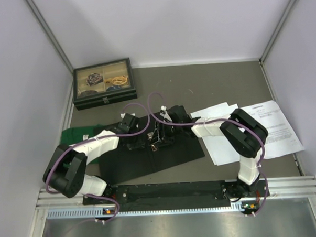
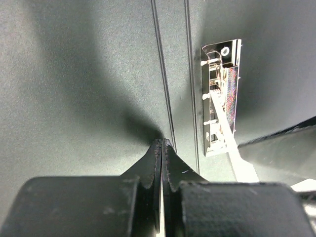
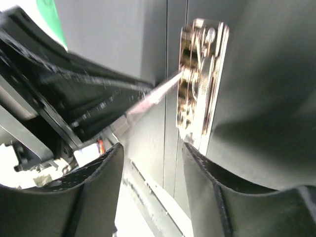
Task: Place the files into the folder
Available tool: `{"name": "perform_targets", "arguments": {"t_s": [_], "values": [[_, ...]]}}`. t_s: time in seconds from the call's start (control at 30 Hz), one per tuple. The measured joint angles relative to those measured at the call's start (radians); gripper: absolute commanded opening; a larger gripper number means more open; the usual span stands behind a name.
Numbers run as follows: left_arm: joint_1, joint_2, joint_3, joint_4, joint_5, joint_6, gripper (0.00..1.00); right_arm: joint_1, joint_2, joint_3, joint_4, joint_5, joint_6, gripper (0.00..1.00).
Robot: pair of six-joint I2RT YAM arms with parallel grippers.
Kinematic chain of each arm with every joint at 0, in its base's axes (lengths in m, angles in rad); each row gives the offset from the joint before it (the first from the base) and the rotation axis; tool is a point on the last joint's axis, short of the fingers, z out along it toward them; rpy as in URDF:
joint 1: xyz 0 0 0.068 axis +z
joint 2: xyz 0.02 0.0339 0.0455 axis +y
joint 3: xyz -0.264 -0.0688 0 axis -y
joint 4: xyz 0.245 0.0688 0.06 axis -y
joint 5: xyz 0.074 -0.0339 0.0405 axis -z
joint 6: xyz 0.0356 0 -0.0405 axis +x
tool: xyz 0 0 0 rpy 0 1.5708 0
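The folder lies open on the table, black inside up, with its metal clip near the spine. In the left wrist view my left gripper is shut with nothing in it, its tips at the folder's spine creases, left of the clip. My right gripper is open just short of the clip, whose thin lever sticks out. In the top view both grippers, left and right, meet over the clip. The files lie as loose white sheets to the right.
A black glass-lidded box stands at the back left. A green cloth lies partly under the folder's left edge. More white sheets lie under the right arm. Grey walls close in both sides.
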Motion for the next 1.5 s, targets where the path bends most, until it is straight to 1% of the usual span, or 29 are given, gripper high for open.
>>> {"name": "perform_targets", "arguments": {"t_s": [0.07,0.27,0.4,0.47,0.57,0.67,0.77,0.83,0.97,1.03,1.07,1.17,1.23,1.3,1.37,1.5], "values": [[0.0,-0.005,0.001,-0.01,-0.001,0.003,0.0,0.009,0.0,-0.019,0.025,-0.025,0.023,0.54],[0.0,-0.027,0.018,-0.075,-0.014,0.011,0.0,0.049,0.0,-0.025,0.122,-0.074,0.081,0.54],[0.0,-0.07,0.043,-0.121,-0.043,0.022,0.0,0.053,0.005,0.005,0.114,-0.076,0.071,0.55],[0.0,-0.102,0.057,-0.147,-0.058,0.026,0.0,0.049,0.027,0.056,0.108,-0.075,0.054,0.55],[0.001,-0.158,0.073,-0.186,-0.076,0.029,0.0,0.036,0.066,0.141,0.091,-0.065,0.017,0.59],[0.003,-0.232,0.08,-0.224,-0.093,0.027,0.03,0.013,0.13,0.254,0.06,-0.059,-0.037,0.69],[0.003,-0.301,0.08,-0.251,-0.088,0.021,0.07,-0.016,0.215,0.367,0.043,-0.041,-0.1,0.73],[0.003,-0.328,0.073,-0.246,-0.058,0.008,0.08,-0.035,0.275,0.433,0.027,-0.042,-0.132,0.77],[0.003,-0.293,0.042,-0.213,0.011,-0.017,0.09,-0.065,0.369,0.539,-0.042,-0.043,-0.187,0.78],[0.003,-0.243,0.029,-0.193,0.028,-0.027,0.09,-0.078,0.381,0.566,-0.094,-0.047,-0.212,0.79],[0.003,-0.213,0.026,-0.182,0.033,-0.03,0.07,-0.081,0.378,0.568,-0.114,-0.045,-0.225,0.82],[0.003,-0.121,0.026,-0.151,0.013,-0.044,0.0,-0.097,0.319,0.557,-0.237,0.01,-0.28,0.84],[0.003,-0.045,0.039,-0.147,-0.016,-0.051,0.0,-0.109,0.228,0.52,-0.35,0.084,-0.317,0.85],[0.003,0.054,0.076,-0.148,-0.04,-0.052,0.0,-0.13,0.101,0.456,-0.438,0.175,-0.353,0.86],[0.007,0.116,0.137,-0.161,-0.055,-0.051,0.0,-0.164,-0.031,0.385,-0.504,0.261,-0.375,0.86],[0.016,0.206,0.223,-0.15,-0.08,-0.027,0.0,-0.321,-0.305,0.182,-0.579,0.4,-0.392,0.86]]}}
